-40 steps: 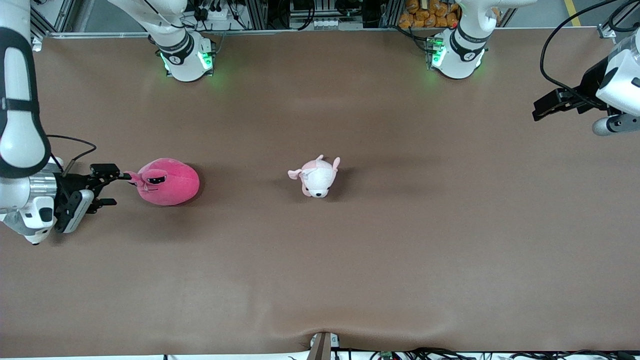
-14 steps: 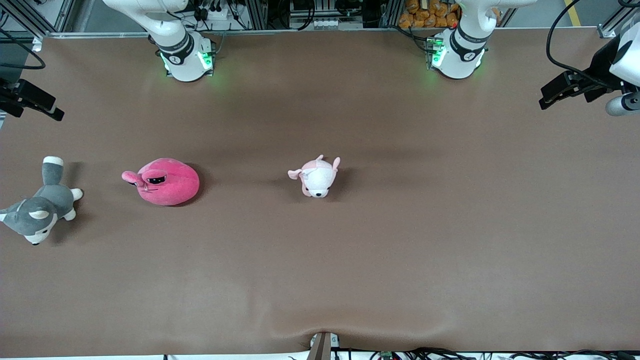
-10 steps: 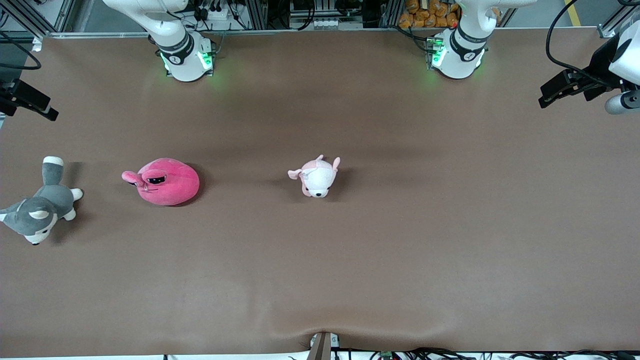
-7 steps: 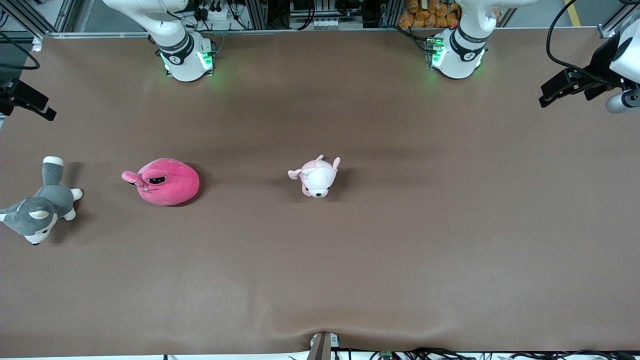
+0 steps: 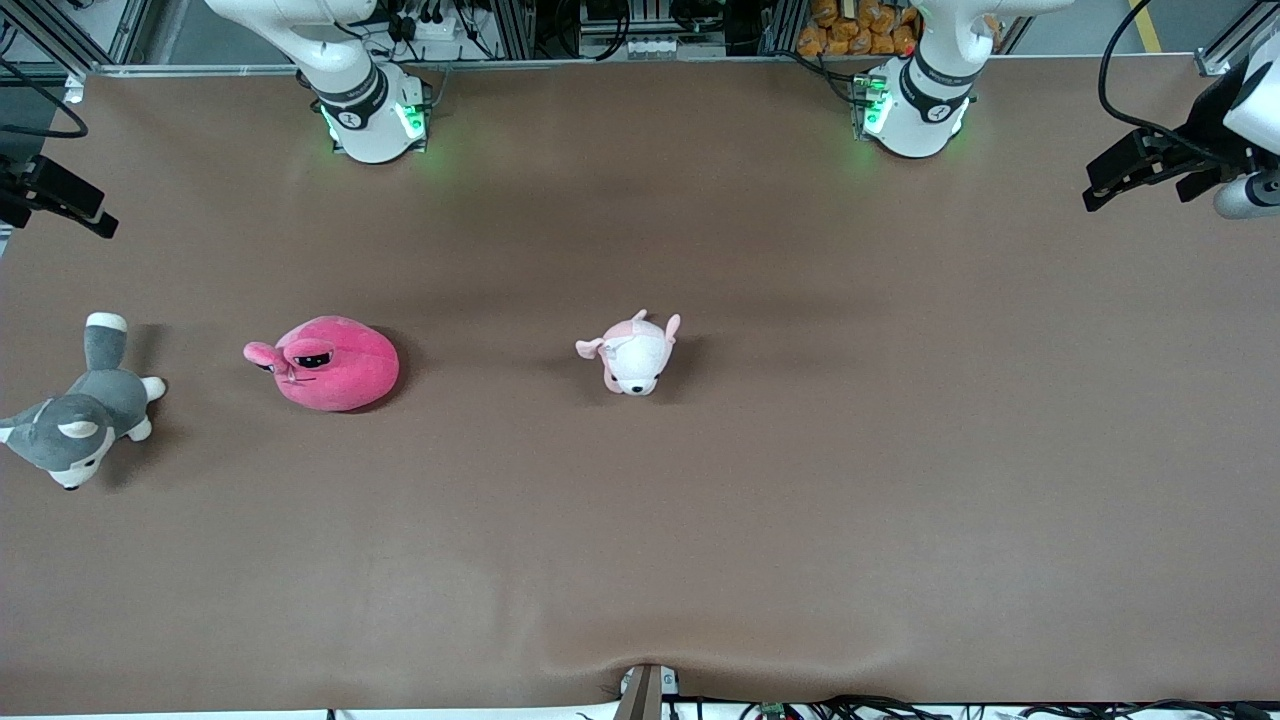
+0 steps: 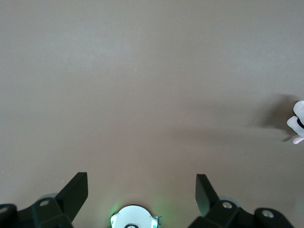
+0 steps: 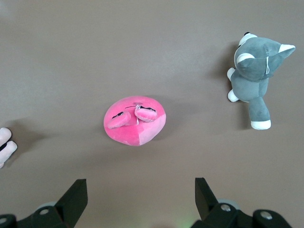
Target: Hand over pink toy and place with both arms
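The hot-pink toy lies on the brown table toward the right arm's end, with nothing holding it. It also shows in the right wrist view, with its dark eyes and ear flaps up. My right gripper is raised high over the table edge at the right arm's end. It is open and empty in the right wrist view. My left gripper is raised over the left arm's end of the table. It is open and empty in the left wrist view.
A pale pink-and-white plush lies at the table's middle and shows at the edge of the left wrist view. A grey-and-white husky plush lies at the right arm's end and shows in the right wrist view. The left arm's green-lit base shows below the left gripper.
The right gripper has left the pink toy's ear flap and risen away toward the table's end, uncovering the husky. The left gripper rose slightly. The toys have not moved.
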